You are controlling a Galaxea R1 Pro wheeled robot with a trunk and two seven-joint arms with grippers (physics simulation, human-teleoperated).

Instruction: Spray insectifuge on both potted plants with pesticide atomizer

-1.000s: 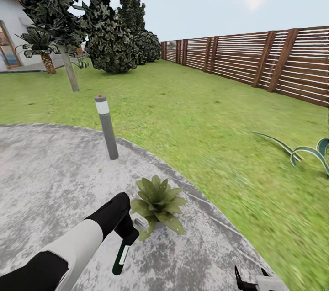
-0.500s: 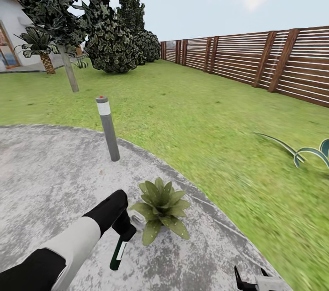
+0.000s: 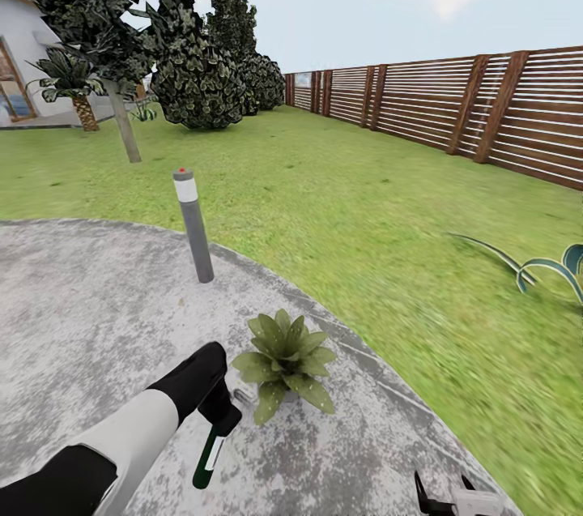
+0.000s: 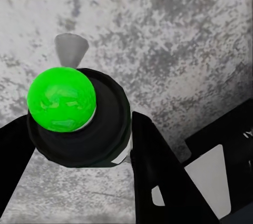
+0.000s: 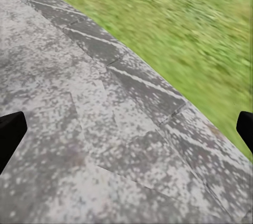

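Shifted slightly since a second ago: left gripper (image 3: 217,417) and pesticide atomizer (image 3: 206,459), now a touch lower and further left on the paved patio (image 3: 81,313). Clamped on the atomizer's black spray head, bottle hanging down toward 6 o'clock, just beside the potted plant (image 3: 285,362) at its 8 o'clock. Seen along the left fingers (image 4: 158,182): bright green ball (image 4: 61,98) atop the black head. Right gripper (image 3: 444,497) spread wide, holding nothing, above the patio edge beside the lawn (image 3: 389,240). Grey bollard lamp (image 3: 193,224) upright at 11 o'clock of the plant.
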